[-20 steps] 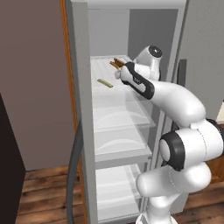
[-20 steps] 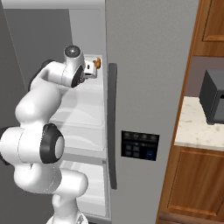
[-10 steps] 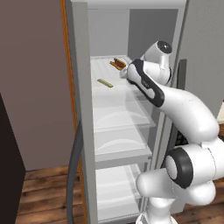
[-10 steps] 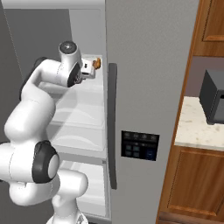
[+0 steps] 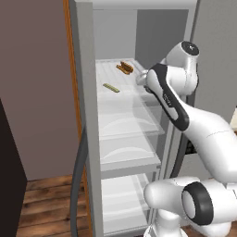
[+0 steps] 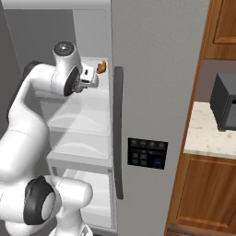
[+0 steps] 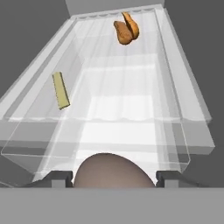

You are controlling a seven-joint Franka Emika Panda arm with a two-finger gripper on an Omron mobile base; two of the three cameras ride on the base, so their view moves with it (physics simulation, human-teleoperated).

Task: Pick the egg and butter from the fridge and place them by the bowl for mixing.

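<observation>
You have the fridge [image 5: 88, 115] open in front of you, its white translucent shelves stacked one above another. On the top shelf [image 7: 127, 109] the butter [image 7: 61, 90] lies flat toward the left side as the hand view shows it, a thin olive-yellow stick near the shelf's side wall. Farther back on the same shelf, close to the rear wall, sits the orange-brown hot-dog-shaped item [image 7: 126, 29], well apart from the butter. The lower shelves in the left base view hold nothing you can make out.

Your tool [image 7: 113, 178] is at the front edge of that top shelf, and the egg [image 7: 111, 171] sits between its two dark fingertips [image 7: 59, 178], which stand close on either side of it; the tool is pinching the egg.

To the right of the fridge a worktop [image 6: 207, 133] carries a dark appliance [image 6: 225, 102].
</observation>
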